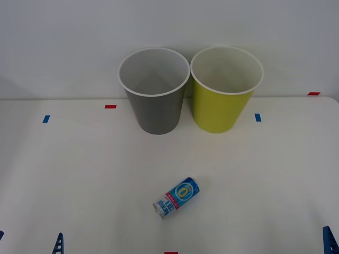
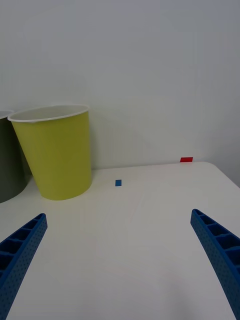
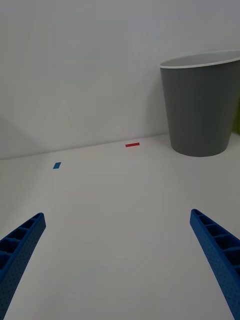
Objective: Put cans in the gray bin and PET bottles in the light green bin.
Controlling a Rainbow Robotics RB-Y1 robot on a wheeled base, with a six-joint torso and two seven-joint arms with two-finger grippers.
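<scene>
Can [image 1: 177,198] lies on its side on the white bench [image 1: 79,174], near-centre, tilted diagonally w/ its silver end toward the near left. Nothing touches it. Gray bin [image 1: 154,90] and light green bin [image 1: 225,88] stand upright side by side at the far edge, gray on the left, green on the right, rims almost touching. Both look empty inside.

Left gripper [image 3: 117,265] sits raised at the near left, fingers spread wide, holding nothing; its wrist view looks across bare bench to the gray bin. Right gripper [image 2: 117,265] is parked at the near right, also wide open and empty, facing the green bin.

Nothing picked up yet, so the task looks barely begun.

Risks, imo: the can is round and lying down, so a finger nudging one side could roll it off across the bench. Grabbing across the diagonal w/o matching its angle may squirt it out. The bins sit so close that a sloppy drop could land the can in the green one or clip a rim and tip a bin.
</scene>
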